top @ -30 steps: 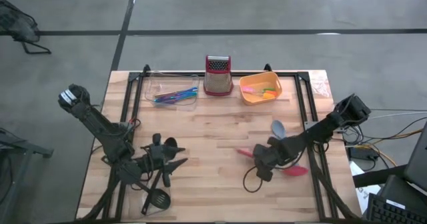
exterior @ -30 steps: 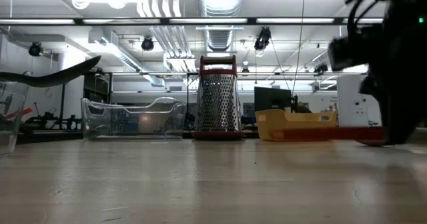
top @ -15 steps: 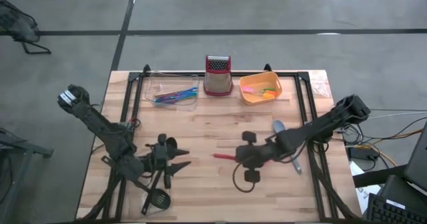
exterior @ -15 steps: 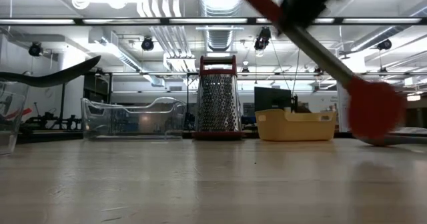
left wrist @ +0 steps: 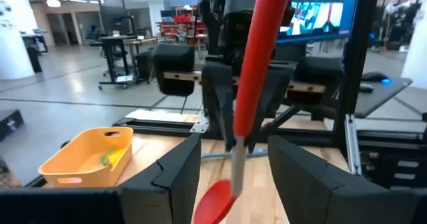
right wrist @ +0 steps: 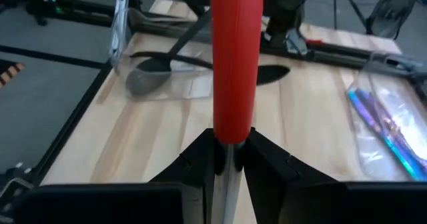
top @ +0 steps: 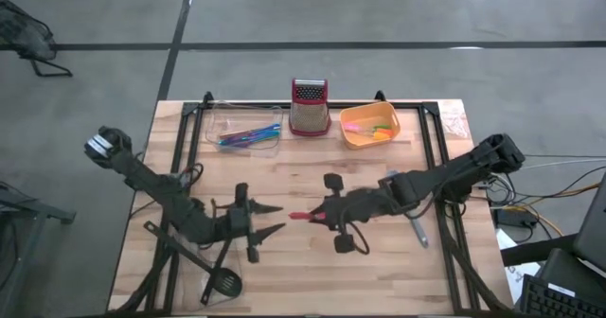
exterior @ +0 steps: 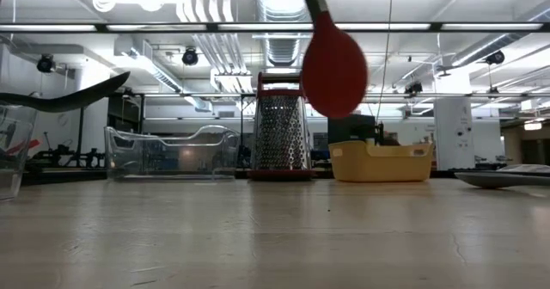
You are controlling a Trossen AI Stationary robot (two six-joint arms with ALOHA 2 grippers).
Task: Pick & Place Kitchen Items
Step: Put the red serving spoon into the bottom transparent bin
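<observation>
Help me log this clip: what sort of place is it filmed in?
Probably a robotics lab or workshop, not a kitchen: exposed ceiling ducts and strip lights overhead, equipment carts on a bare floor, and a wooden table fenced by a black frame.

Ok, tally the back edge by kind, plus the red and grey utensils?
Clear tray: 1
Grater: 1
Orange tub: 1
Red spoon: 1, in the right gripper's jaws
Grey spoon: 1
Total: 5
Left gripper open, facing the spoon.
</observation>
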